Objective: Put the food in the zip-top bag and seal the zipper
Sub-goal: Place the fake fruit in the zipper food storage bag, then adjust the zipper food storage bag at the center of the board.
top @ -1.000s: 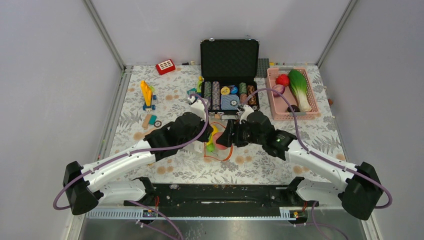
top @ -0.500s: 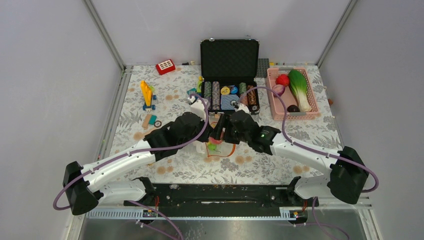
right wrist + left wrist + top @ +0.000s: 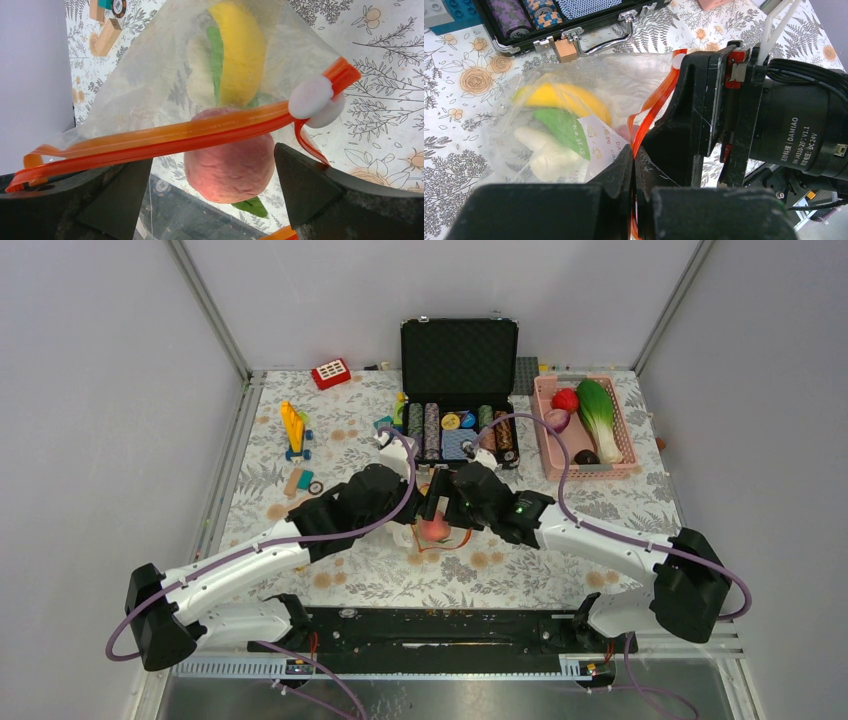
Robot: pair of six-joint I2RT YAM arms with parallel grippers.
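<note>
The clear zip-top bag (image 3: 447, 540) lies between the two arms. My left gripper (image 3: 634, 156) is shut on its orange-red zipper (image 3: 655, 102) at the mouth's edge. Through the plastic I see a yellow banana (image 3: 566, 97) and green and white pieces (image 3: 560, 127). My right gripper (image 3: 212, 192) is open at the bag's mouth, its fingers (image 3: 312, 187) standing either side of a pink round fruit (image 3: 230, 167) without touching it. The fruit sits between the zipper's two strips (image 3: 175, 137), near the white slider (image 3: 312, 100). From above, the fruit (image 3: 433, 528) shows under the right gripper (image 3: 437, 508).
An open black case of poker chips (image 3: 458, 430) stands just behind the bag. A pink mesh basket (image 3: 590, 470) at the back right holds a cabbage (image 3: 598, 415), a red fruit (image 3: 566, 398) and a dark ball. Building blocks (image 3: 293, 430) lie at the left.
My right gripper moved left to the bag's mouth, then opened wide. The pink fruit now sits free between its fingers. My left gripper kept its hold on the zipper.
</note>
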